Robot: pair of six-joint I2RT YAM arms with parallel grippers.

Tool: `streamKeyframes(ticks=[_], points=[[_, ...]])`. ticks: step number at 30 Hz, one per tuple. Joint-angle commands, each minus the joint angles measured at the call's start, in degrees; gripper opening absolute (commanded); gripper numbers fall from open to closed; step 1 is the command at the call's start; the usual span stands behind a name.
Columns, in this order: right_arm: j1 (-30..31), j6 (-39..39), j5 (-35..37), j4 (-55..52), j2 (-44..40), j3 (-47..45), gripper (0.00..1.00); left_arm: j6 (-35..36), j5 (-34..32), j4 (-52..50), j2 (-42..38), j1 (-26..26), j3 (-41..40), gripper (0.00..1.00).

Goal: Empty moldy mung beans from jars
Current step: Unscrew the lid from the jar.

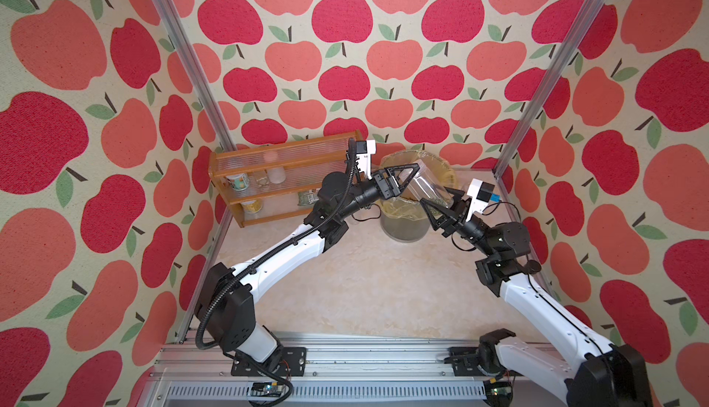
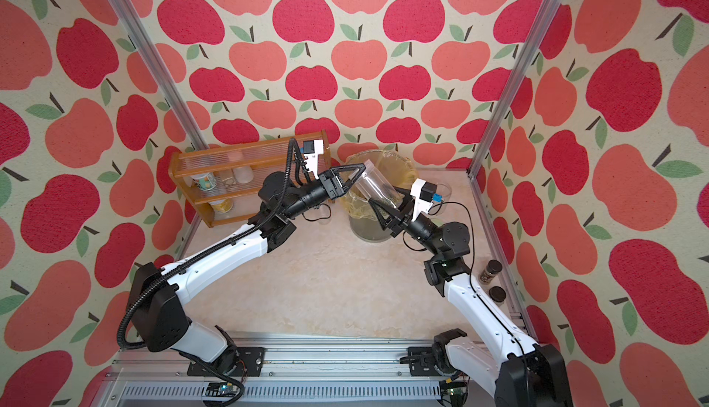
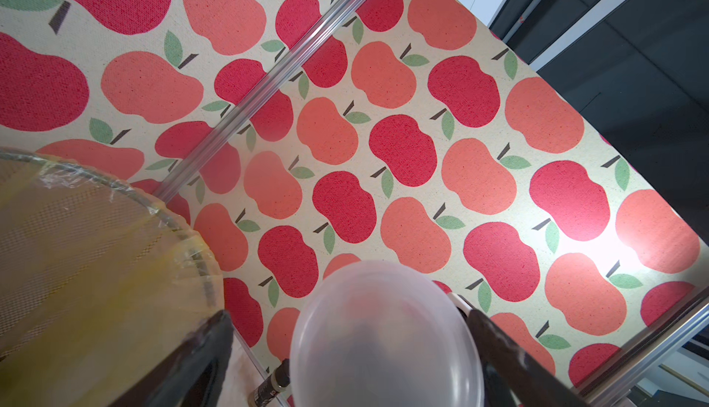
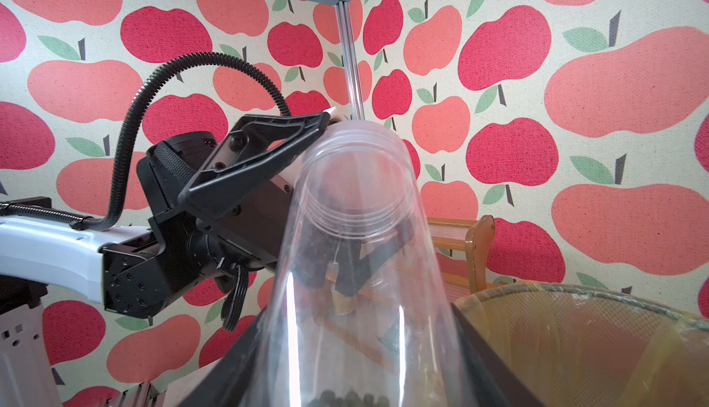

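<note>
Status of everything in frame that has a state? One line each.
jar, tilted, lifted by the bin
lid, seemingly on jar mouth
mung beans, few, at jar's bottom
bin, upright, open, bag-lined
left end effector, open, straddling lid
right end effector, shut on jar

Both top views look steeply down from high above the near rail (image 1: 364, 351) onto the whole table (image 1: 376, 290), with the bin (image 1: 403, 232) at 12 o'clock, while each wrist camera, tilted upward and very near, faces the same clear jar (image 4: 364, 270) and bin rim from opposite sides.
</note>
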Motion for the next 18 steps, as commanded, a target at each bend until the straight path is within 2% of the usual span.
streamKeyframes(ticks=[1, 14, 15, 16, 18], points=[[-0.26, 0.86, -0.66, 3.56, -0.58, -0.71, 0.51, -1.55, 0.96, 3.07, 0.81, 0.28, 2.29, 0.95], [-0.35, 0.38, -0.42, 3.28, -0.38, -0.70, 0.50, -1.05, 1.24, 1.49, 3.62, -1.02, 4.44, 0.90], [-0.35, 0.42, -0.33, 3.36, -0.40, -0.77, 0.50, -0.96, 1.17, 1.43, 3.65, -1.06, 4.41, 0.86], [-0.35, 0.26, -0.48, 3.29, -0.42, -0.79, 0.50, -0.94, 1.42, 1.38, 3.88, -0.99, 4.65, 0.76], [-0.35, -0.19, -0.72, 2.87, -0.53, -0.66, 0.50, -0.93, 2.14, 0.88, 4.34, -0.88, 5.37, 0.73]])
